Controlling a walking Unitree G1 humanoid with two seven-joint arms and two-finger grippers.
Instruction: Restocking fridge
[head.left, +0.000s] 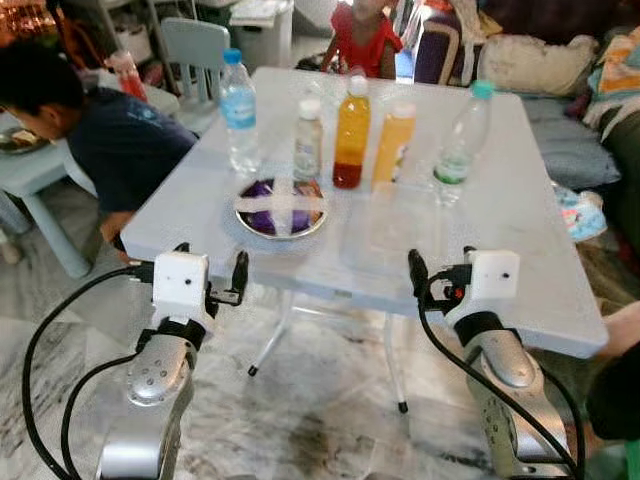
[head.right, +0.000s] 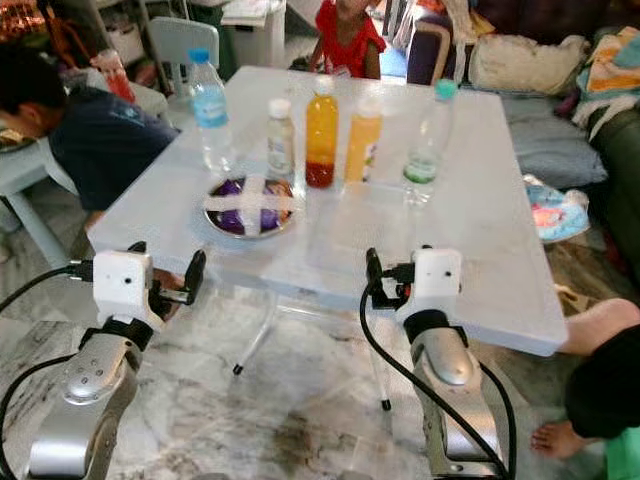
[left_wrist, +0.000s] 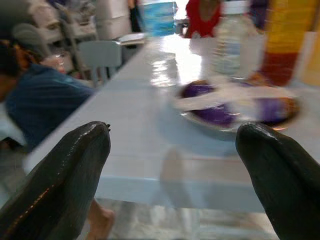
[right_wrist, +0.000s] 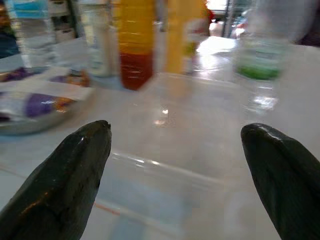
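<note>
Pale table (head.left: 520, 230), family room. Bottles (head.left: 352, 132) upright in row: rigid, slick, top-heavy; grasp mid-body. Left gripper (head.left: 212, 272) and right gripper (head.left: 432, 272) both spread wide, empty, at near edge.

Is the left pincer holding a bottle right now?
No, the left pincer hangs open at the table's near edge, apart from the blue-capped water bottle.

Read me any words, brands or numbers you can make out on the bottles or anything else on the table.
No text can be read.
Blue-label water bottle: label too blurred.
Small clear bottle: label too small.
Two juice bottles: labels unreadable.
Green-label bottle: print too blurred.
Plate: no lettering visible.
</note>
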